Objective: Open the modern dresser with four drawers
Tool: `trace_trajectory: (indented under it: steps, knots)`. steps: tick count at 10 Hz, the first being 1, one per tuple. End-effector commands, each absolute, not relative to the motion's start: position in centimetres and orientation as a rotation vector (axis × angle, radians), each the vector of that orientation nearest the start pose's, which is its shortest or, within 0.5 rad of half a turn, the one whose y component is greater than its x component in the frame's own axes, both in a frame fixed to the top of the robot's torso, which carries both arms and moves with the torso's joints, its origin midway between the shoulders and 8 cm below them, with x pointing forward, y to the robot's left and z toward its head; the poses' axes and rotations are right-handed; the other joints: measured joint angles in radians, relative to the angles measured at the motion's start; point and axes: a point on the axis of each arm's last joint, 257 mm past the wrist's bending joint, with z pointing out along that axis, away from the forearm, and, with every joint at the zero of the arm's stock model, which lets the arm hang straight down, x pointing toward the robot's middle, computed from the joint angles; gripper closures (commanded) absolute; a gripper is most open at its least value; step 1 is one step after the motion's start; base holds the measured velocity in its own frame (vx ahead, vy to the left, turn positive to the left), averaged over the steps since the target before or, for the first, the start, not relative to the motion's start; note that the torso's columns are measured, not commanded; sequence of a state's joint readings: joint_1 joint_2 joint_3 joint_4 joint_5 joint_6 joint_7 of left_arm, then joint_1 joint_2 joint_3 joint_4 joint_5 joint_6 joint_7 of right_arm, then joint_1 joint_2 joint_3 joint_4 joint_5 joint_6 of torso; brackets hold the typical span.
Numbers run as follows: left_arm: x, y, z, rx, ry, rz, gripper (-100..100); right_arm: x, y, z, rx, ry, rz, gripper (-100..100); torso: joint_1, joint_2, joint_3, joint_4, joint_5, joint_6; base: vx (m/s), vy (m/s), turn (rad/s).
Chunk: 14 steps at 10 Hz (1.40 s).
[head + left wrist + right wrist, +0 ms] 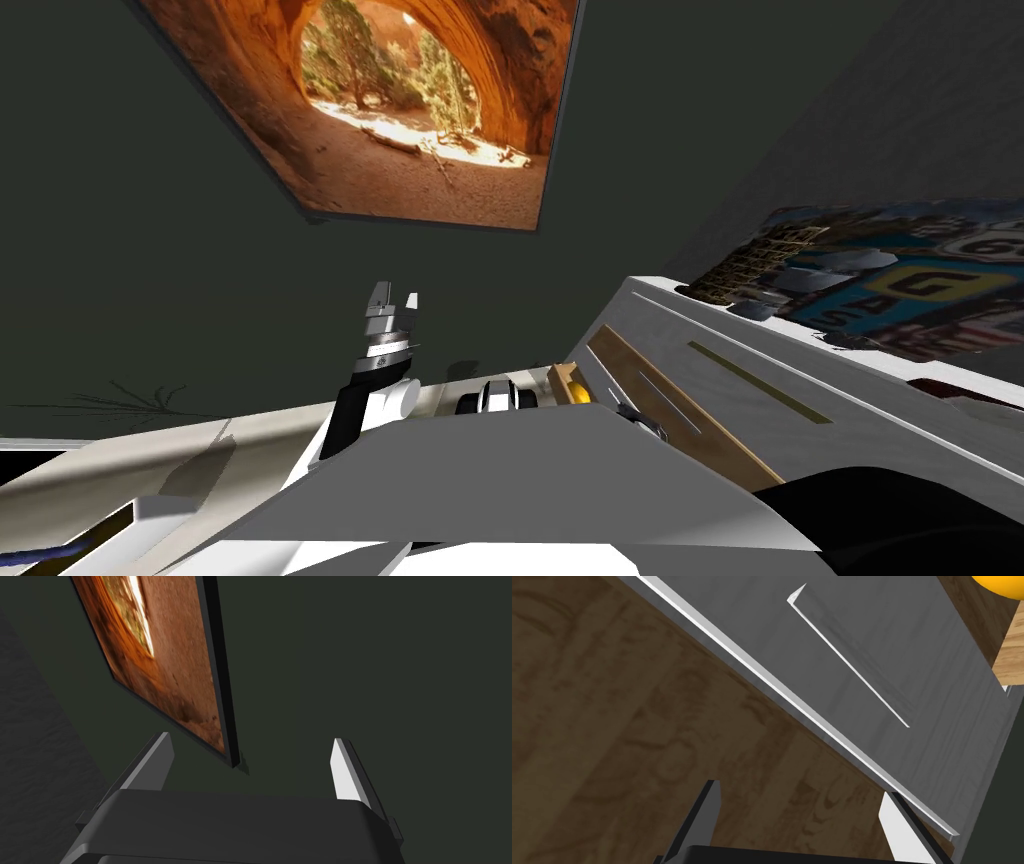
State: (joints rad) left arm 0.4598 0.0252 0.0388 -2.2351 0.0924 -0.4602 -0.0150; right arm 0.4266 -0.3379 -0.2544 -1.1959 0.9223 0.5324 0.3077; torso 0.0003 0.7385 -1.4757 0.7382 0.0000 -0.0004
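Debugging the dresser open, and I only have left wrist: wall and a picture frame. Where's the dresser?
Observer: In the head view the dresser stands on the robot's right.
Operator: Right gripper on a handle?
Observer: No. The right gripper is open with nothing between its fingers. The grey drawer front and its thin handle lie beyond them.
Operator: Any drawer open?
Observer: Looks so: a yellow thing sits in a wood interior just past that front.
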Motion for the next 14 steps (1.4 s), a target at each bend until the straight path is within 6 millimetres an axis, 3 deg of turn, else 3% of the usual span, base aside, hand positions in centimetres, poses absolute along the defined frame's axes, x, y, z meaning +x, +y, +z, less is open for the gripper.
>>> trace_trajectory:
  steps: [1,4,8,9,14]
  knots:
    - [35.9,30.0,1.1,-0.727,0.608,-1.311,0,10.3,-65.9,-47.7,0.761,2.238,-1.139,-100,-0.001,0.000,0.000,0.000,0.000,0.001,-0.001,0.038,0.123]
    - [35.9,30.0,1.1,-0.727,0.608,-1.311,0,8.4,-67.1,-47.5,0.751,2.255,-1.229,-100,0.000,0.000,0.000,0.000,0.000,0.000,-0.004,0.035,0.138]
    - [35.9,30.0,1.1,-0.727,0.608,-1.311,0,5.3,-70.3,-45.4,0.722,2.247,-1.452,-100,0.000,0.000,0.000,0.000,0.000,0.000,-0.013,0.043,0.165]
    - [35.9,30.0,1.1,-0.727,0.608,-1.311,0,4.9,-70.3,-45.5,0.723,2.254,-1.456,-100,0.001,0.000,0.000,0.000,0.000,0.000,-0.020,0.046,0.093]
    - [35.9,30.0,1.1,-0.727,0.608,-1.311,0,1.4,-74.8,-40.7,0.662,2.193,-1.765,-100,0.000,-0.001,0.000,0.000,0.000,0.001,-0.017,0.061,0.181]
